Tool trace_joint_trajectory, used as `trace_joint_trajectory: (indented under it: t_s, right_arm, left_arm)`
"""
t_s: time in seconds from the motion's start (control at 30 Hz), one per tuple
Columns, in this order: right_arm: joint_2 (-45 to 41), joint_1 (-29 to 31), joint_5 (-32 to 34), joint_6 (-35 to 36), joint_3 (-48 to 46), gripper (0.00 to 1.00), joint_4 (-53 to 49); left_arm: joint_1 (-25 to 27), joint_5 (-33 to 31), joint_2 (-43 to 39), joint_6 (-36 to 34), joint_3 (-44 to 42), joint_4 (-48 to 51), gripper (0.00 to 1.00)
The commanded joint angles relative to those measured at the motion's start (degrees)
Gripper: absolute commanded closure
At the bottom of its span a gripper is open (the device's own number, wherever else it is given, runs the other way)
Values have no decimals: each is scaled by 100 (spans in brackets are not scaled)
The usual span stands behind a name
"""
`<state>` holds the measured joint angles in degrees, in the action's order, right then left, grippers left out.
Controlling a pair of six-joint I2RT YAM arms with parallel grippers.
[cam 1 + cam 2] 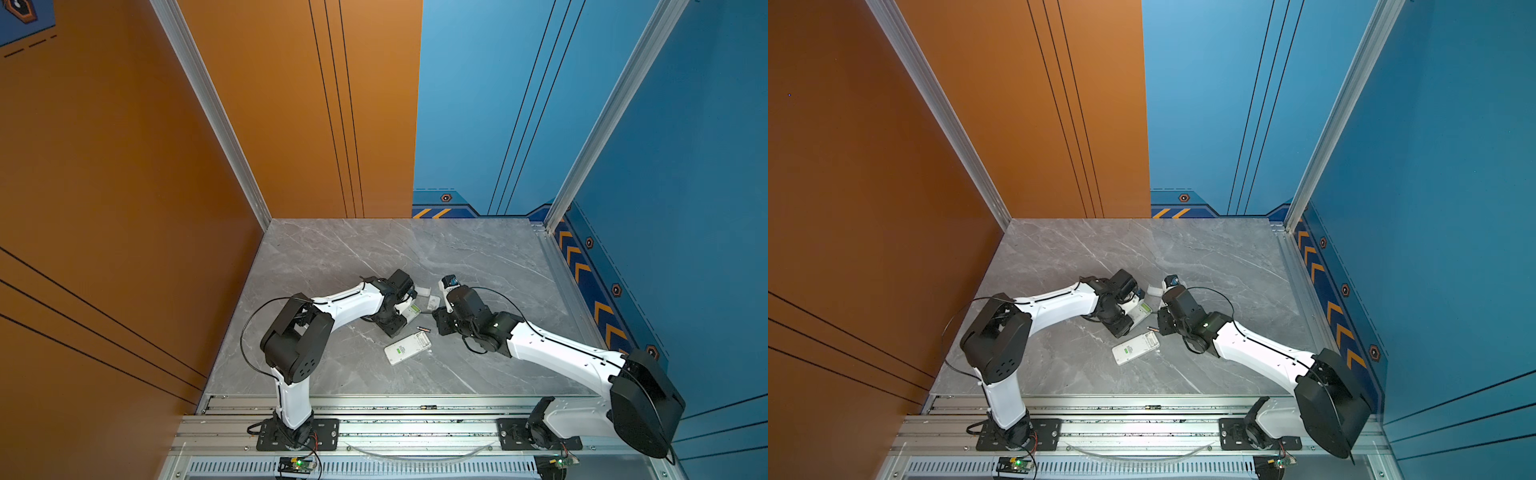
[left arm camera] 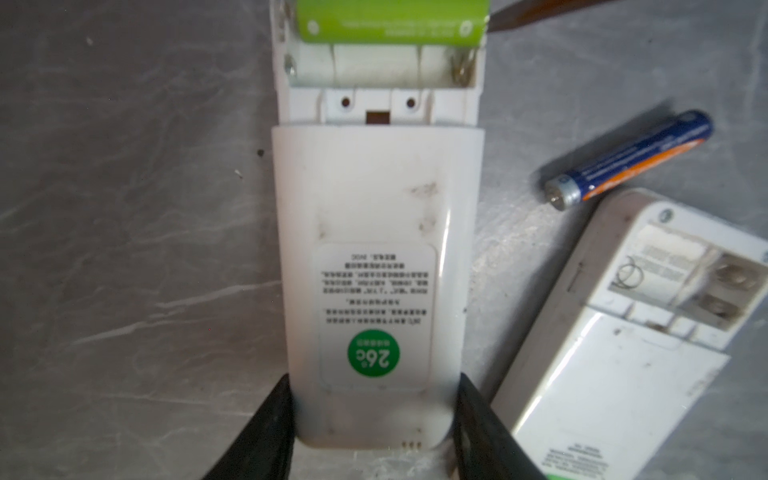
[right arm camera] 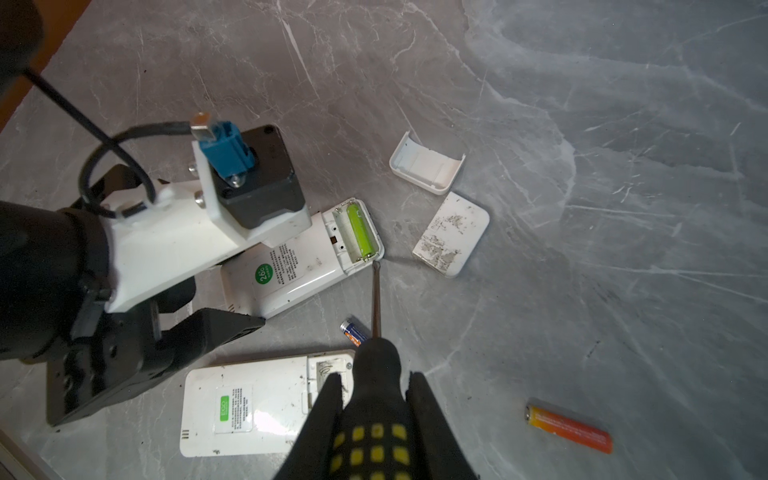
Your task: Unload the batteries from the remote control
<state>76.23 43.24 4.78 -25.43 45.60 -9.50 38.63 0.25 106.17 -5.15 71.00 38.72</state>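
A white remote control (image 2: 374,249) with a green round sticker lies back-up on the table, and my left gripper (image 2: 374,384) is shut on its lower end. Its battery compartment is uncovered; one green battery (image 2: 390,20) lies in the outer slot, and the slot beside it is empty. My right gripper (image 3: 376,386) is shut on a black-and-yellow screwdriver (image 3: 376,291), whose tip touches the compartment's corner next to the green battery (image 3: 360,232). A blue-and-orange battery (image 3: 353,330) lies loose beside the shaft. An orange-red battery (image 3: 569,428) lies further off.
A second white remote (image 3: 257,407) with an empty open compartment lies near the front, seen in both top views (image 1: 407,348) (image 1: 1136,348). Two white covers (image 3: 428,168) (image 3: 451,235) lie beyond the held remote. A small dark cylinder (image 1: 428,407) rests in the front rail.
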Motion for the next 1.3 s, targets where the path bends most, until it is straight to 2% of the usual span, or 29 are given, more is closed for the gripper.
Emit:
trace_joint_trajectory:
  t_s: [0.0, 1.27]
  right_arm:
    - [-164, -27, 13, -59, 203, 100, -24]
    - [-41, -86, -169, -258, 243, 100, -197]
  left_arm:
    - [-19, 2, 112, -101, 129, 64, 73]
    - [11, -52, 190, -100, 177, 89, 74]
